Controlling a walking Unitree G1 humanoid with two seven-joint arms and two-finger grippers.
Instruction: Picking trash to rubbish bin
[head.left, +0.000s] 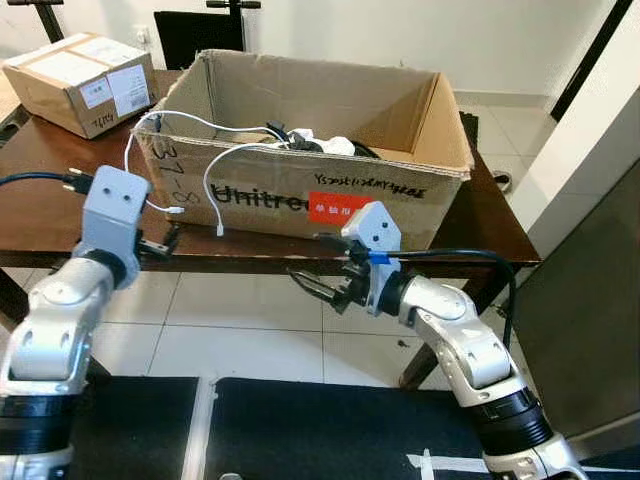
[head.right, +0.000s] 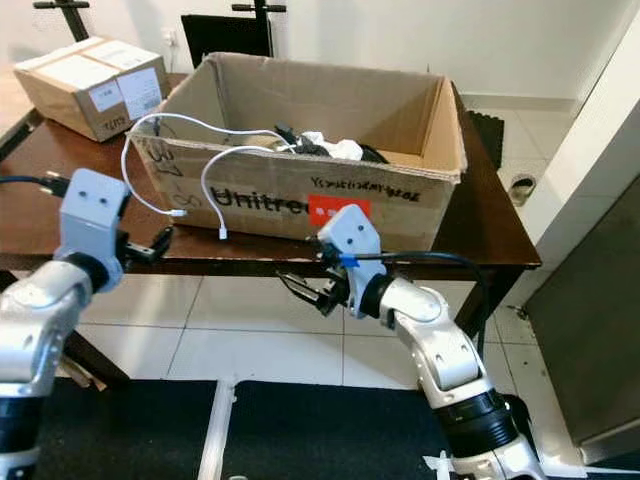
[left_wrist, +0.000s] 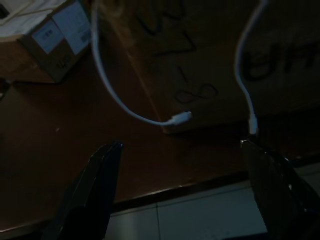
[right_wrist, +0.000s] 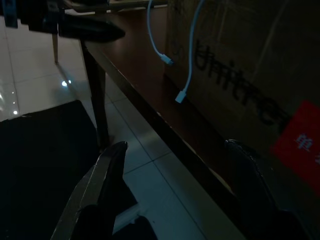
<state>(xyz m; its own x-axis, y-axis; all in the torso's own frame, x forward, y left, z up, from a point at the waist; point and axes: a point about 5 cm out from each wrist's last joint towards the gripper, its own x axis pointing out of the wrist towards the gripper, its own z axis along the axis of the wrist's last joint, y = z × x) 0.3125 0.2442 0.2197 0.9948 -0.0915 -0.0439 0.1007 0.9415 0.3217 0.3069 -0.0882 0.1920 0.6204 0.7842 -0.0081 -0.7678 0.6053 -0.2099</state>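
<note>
Raised before a dark wooden table (head.left: 40, 225), both arms, neither carrying anything. Left gripper (head.left: 168, 243) level with the table's front edge, fingers (left_wrist: 95, 185) spread wide and empty, pointed at the near wall of a large open cardboard box (head.left: 300, 190). Right gripper (head.left: 322, 284) in front of the table edge and below the box's red label (head.left: 342, 209), fingers (right_wrist: 100, 190) likewise parted wide with nothing between them.

Ahead of and above both grippers, inside the box, a tangle of black cables and crumpled white trash (head.left: 335, 145). Draped over the box's front wall, two white cables (head.left: 215, 185), plug ends hanging free: one dangling just beyond the left gripper's fingertips, the other a little further toward the right gripper.

Beyond the left gripper, at the table's far corner, a smaller sealed carton (head.left: 82, 82) bearing white labels. Below the grippers, pale floor tiles (head.left: 250, 330) and a black mat (head.left: 300, 430). Past the right arm, a grey panel (head.left: 590, 320) beside the table.
</note>
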